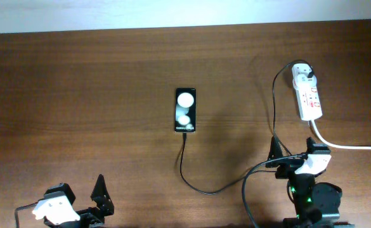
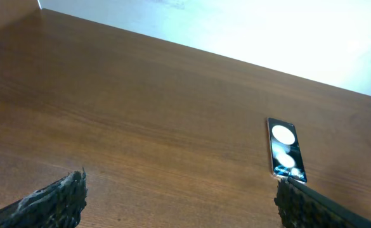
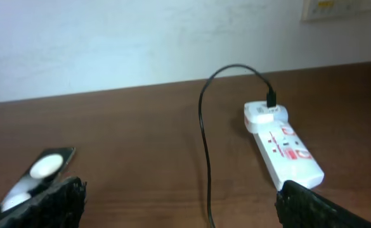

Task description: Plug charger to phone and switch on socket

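Observation:
The phone (image 1: 185,110) lies flat mid-table, its glossy face showing two white spots; it also shows in the left wrist view (image 2: 284,154) and the right wrist view (image 3: 40,171). The charger cable (image 1: 201,187) runs from the phone's near end, curves right and up to the white plug (image 1: 303,74) in the socket (image 1: 309,100). In the right wrist view the cable (image 3: 204,136) loops to the plug on the socket (image 3: 285,151). My left gripper (image 2: 179,202) is open and empty at the front left. My right gripper (image 3: 179,202) is open and empty, near the socket's near end.
A thick white cord (image 1: 350,147) leaves the socket's near end toward the right edge. A pale wall (image 3: 141,38) borders the far table edge. The bare wood table (image 1: 77,114) stretches left of the phone.

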You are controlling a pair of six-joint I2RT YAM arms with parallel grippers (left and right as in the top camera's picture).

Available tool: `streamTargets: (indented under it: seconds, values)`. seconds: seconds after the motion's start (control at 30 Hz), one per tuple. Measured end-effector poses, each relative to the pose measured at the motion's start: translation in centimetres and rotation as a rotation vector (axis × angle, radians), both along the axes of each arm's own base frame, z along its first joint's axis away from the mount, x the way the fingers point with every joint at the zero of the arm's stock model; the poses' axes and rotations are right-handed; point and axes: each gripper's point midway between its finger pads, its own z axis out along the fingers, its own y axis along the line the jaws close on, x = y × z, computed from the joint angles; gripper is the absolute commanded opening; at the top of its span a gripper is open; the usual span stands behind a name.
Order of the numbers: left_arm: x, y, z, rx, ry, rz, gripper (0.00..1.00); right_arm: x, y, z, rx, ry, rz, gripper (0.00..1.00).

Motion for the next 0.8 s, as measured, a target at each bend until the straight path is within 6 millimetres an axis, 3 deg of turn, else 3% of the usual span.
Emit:
streamTargets:
  seconds: [0.17,0.33,0.8]
  values:
    - [0.0,0.0,0.0,0.000,0.000,0.000,0.99,0.4,0.0,-1.9,-0.004,0.022,0.000,0.99]
    - [0.0,0.0,0.0,0.000,0.000,0.000,0.99,0.9,-0.2,-0.8,-0.009,-0.064,-0.009,0.99]
    - [0.0,0.0,0.0,0.000,0.000,0.000,0.99,1.0,-0.3,-1.3,-0.017,-0.060,-0.013,0.99]
